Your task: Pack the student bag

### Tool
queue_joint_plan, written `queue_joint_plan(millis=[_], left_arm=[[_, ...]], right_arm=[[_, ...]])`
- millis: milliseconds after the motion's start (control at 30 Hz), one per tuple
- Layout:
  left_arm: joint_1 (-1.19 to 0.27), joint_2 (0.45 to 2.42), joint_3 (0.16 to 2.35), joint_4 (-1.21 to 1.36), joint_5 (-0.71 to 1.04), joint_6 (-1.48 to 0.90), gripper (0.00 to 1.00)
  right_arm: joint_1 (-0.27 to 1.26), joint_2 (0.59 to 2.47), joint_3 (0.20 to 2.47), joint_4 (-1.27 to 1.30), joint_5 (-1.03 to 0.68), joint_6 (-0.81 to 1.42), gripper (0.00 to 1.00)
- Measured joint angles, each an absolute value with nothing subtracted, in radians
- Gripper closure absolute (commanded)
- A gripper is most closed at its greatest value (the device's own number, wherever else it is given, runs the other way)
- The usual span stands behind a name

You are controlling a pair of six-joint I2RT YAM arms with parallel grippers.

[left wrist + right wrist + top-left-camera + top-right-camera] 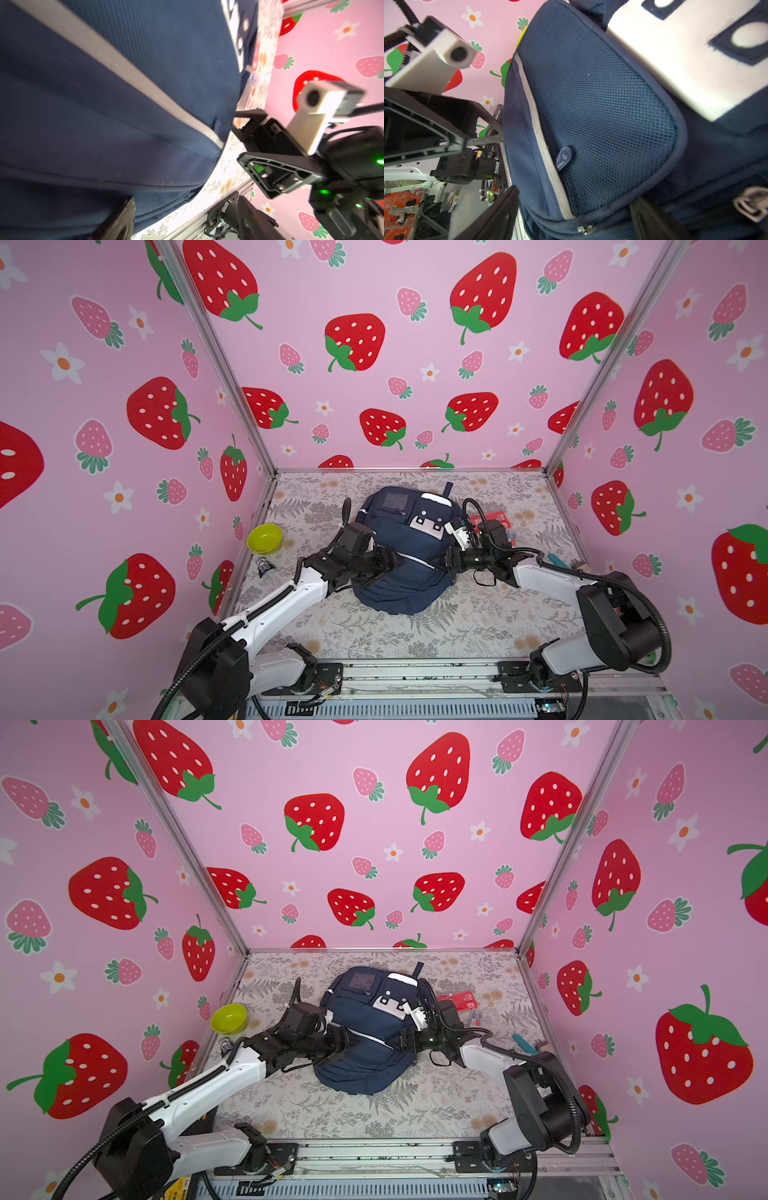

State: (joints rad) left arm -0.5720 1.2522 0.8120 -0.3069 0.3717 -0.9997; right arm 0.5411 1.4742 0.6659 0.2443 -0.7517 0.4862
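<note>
You've got the student bag [401, 539] lying flat in the middle of the table [457, 626], long axis running away from you, top loop [448, 488] toward the back wall, rounded bottom toward you. Both arms are in on it. The left gripper [392, 562] is at the left flank, jaws standing apart, nothing pinched that I can see. The right gripper [440, 561] is at the right flank, jaws wide too, straddling the bag's edge rather than clamped. So the bag sits squarely between your two end effectors, each reaching in across its short axis, and from above neither is clearly nearer. The right wrist view tips it, though: the mesh pocket [602, 128] fills that camera, and a metal zip slider [585, 229] shows between its fingers [496, 216]. My read: right arm takes the zip, left steadies. The red packet [492, 517] lies on the table behind the right wrist, not yet packed.
</note>
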Motion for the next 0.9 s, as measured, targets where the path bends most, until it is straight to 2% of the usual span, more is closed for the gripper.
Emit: queue_joint_plan(millis=[100,200,467,567,900], left_arm=[[-0.570,1.306,0.815,-0.284,0.371,-1.026,0.30],[-0.552,1.340,0.834,-0.266,0.375,-1.050,0.43],[-0.494,1.409,0.876,-0.226,0.418,-1.077,0.78],[-0.490,1.417,0.875,-0.207,0.429,-1.084,0.98],[-0.475,1.403,0.825,-0.123,0.471,-1.140,1.00]], right_arm=[[0.542,1.459,0.654,0.246,-0.748,0.496,0.15],[0.542,1.435,0.643,0.245,-0.744,0.497,0.15],[0.542,1.416,0.641,0.235,-0.732,0.495,0.16],[0.542,1.416,0.641,0.223,-0.725,0.490,0.16],[0.505,1.422,0.664,0.188,-0.690,0.468,0.15]])
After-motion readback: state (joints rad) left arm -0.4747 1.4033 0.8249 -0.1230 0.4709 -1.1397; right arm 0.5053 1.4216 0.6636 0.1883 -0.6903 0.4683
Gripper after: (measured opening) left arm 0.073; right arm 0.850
